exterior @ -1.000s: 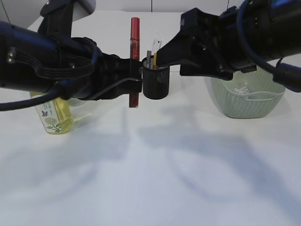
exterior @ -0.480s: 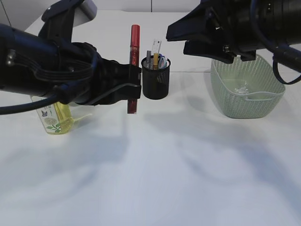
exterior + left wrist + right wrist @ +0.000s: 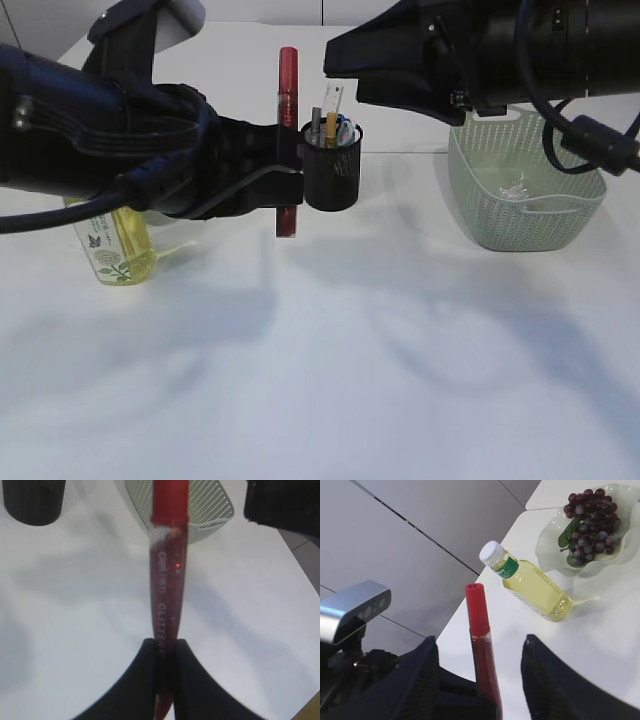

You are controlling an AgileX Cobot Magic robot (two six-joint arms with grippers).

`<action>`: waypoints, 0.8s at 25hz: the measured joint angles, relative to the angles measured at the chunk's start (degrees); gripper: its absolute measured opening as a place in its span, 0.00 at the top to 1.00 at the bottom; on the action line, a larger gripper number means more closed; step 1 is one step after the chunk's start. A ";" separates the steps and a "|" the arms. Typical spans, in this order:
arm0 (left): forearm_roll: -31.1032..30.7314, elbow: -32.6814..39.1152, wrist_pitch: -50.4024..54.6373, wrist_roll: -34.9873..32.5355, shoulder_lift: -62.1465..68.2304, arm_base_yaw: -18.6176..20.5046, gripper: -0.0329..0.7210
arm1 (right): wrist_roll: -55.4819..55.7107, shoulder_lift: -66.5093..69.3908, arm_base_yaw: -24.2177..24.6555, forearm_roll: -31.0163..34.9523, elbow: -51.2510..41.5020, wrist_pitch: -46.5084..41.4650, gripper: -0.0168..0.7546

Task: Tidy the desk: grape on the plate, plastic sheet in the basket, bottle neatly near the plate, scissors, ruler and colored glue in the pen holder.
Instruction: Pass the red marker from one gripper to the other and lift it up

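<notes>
On the white desk (image 3: 320, 380), the left hand (image 3: 165, 652) clamps the colored glue (image 3: 287, 130) upright beside the pen holder (image 3: 332, 170) for insertion, while the right hand (image 3: 479, 680) hangs spread apart above.

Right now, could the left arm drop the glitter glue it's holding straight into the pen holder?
Probably not yet. The left gripper grips the glue tube upright just left of the pen holder, not over its mouth. The tube needs shifting right and lowering, and the right arm hangs close above.

A white table (image 3: 330, 380) fills the exterior view, crossed by soft grey shadows — light falls from above. Behind it, a grey panelled wall (image 3: 420, 515) with thin dark seams; a strip of grey floor (image 3: 305, 545) shows beside the table edge.
</notes>
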State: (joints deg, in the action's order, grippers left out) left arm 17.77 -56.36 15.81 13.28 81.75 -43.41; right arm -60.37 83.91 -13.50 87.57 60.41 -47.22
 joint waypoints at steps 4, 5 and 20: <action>0.72 -0.10 -0.10 0.00 0.00 -0.20 0.91 | -1.29 1.84 0.00 0.00 0.00 0.00 0.43; 0.81 -0.10 -0.10 0.00 0.00 -0.45 0.91 | -1.41 2.18 0.00 0.00 0.00 0.00 0.43; 1.18 -2.97 -0.56 0.00 0.62 -1.31 0.91 | -3.96 2.82 0.00 2.81 0.00 -2.33 0.43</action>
State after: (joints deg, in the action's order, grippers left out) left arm 18.95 -59.34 15.25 13.28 82.37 -44.72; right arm -64.34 86.74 -13.50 90.38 60.41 -49.55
